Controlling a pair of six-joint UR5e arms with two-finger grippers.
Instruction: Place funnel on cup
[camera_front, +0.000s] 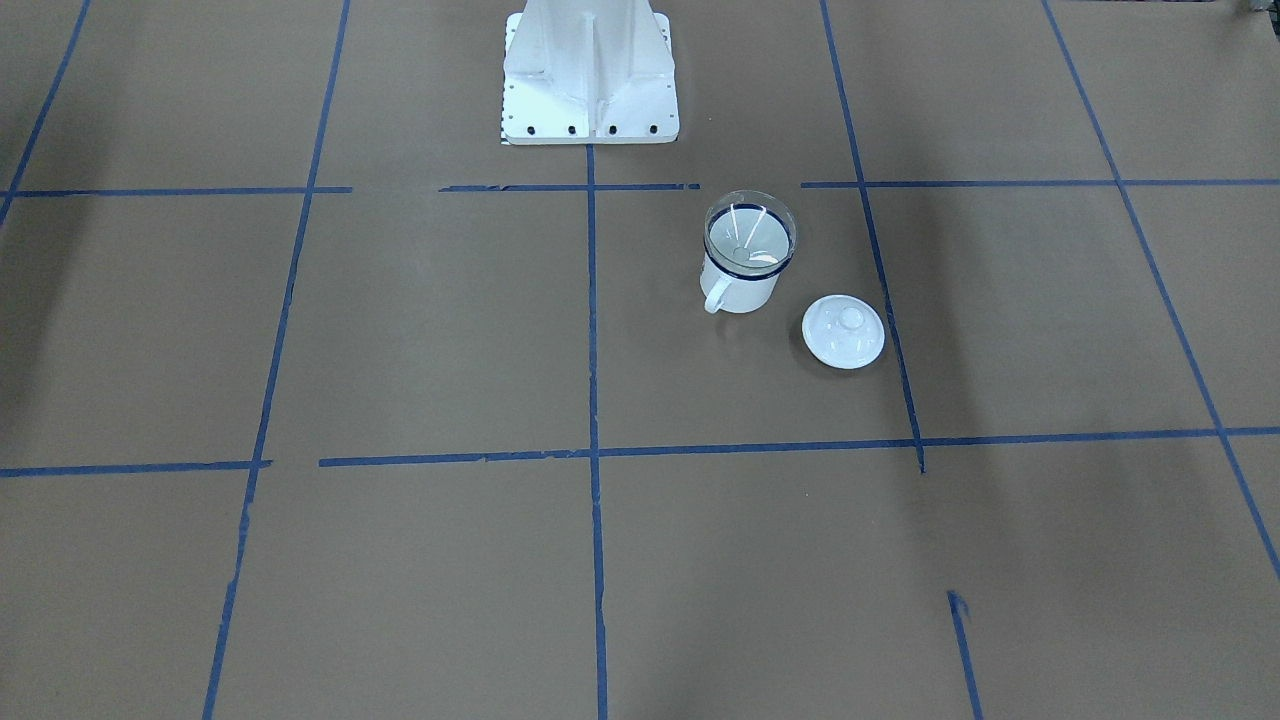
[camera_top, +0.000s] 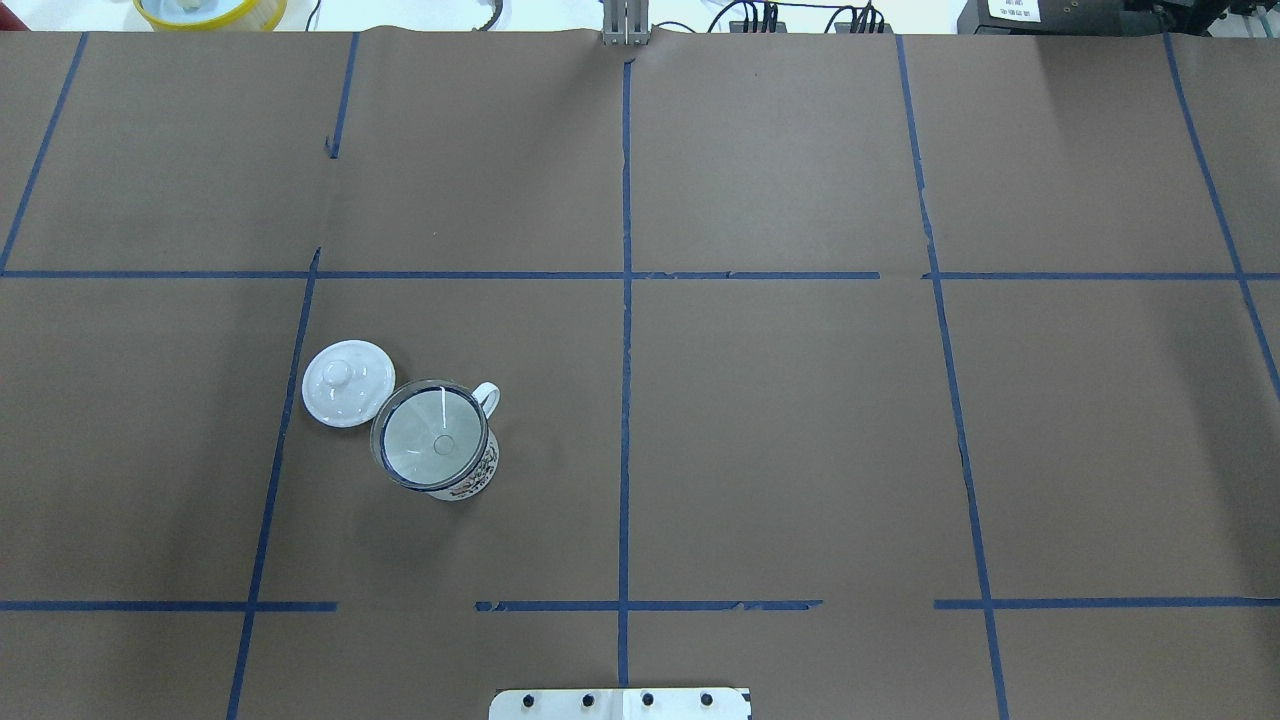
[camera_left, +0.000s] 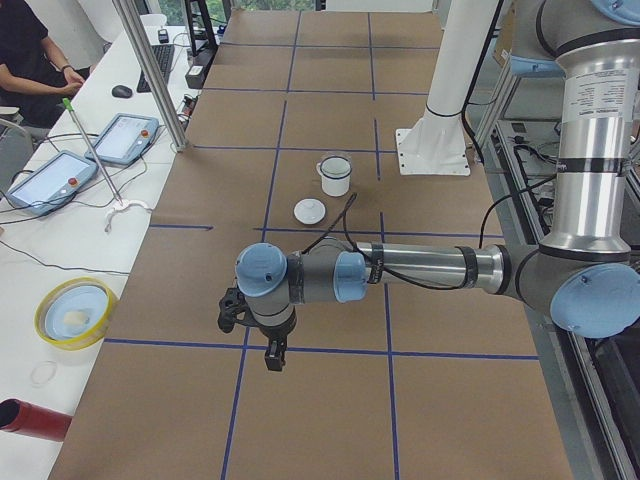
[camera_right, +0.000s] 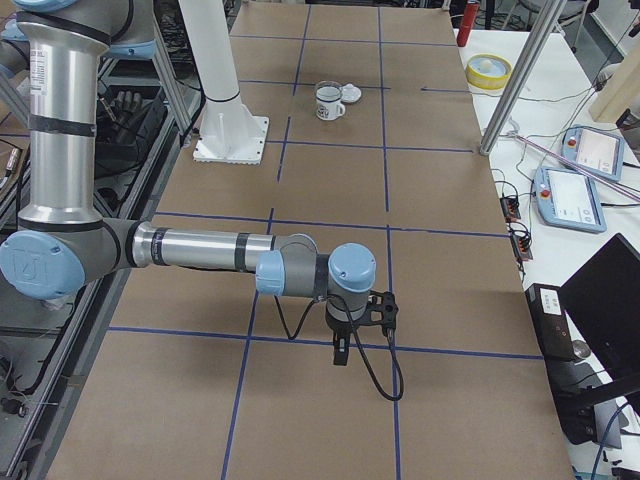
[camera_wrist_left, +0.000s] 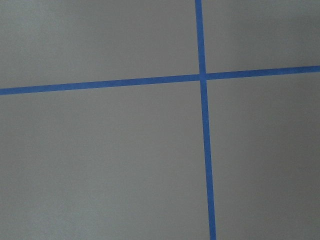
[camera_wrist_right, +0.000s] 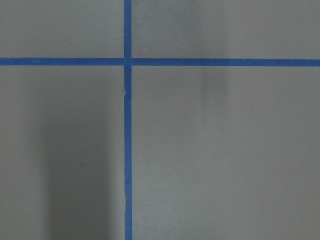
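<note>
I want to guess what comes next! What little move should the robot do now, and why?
Probably none: just hold both arms where they are. The funnel already sits upright in the cup, the lid lies beside it, and the left tool and right tool hang far away.

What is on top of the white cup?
A clear funnel sits on the cup, rim on rim, its stem pointing down inside. What lies at the cup's bottom cannot be told through it.

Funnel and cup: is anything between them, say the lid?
Nothing visible. The funnel already sits in the mouth of the cup; the white lid lies beside the cup, clear of its rim.
</note>
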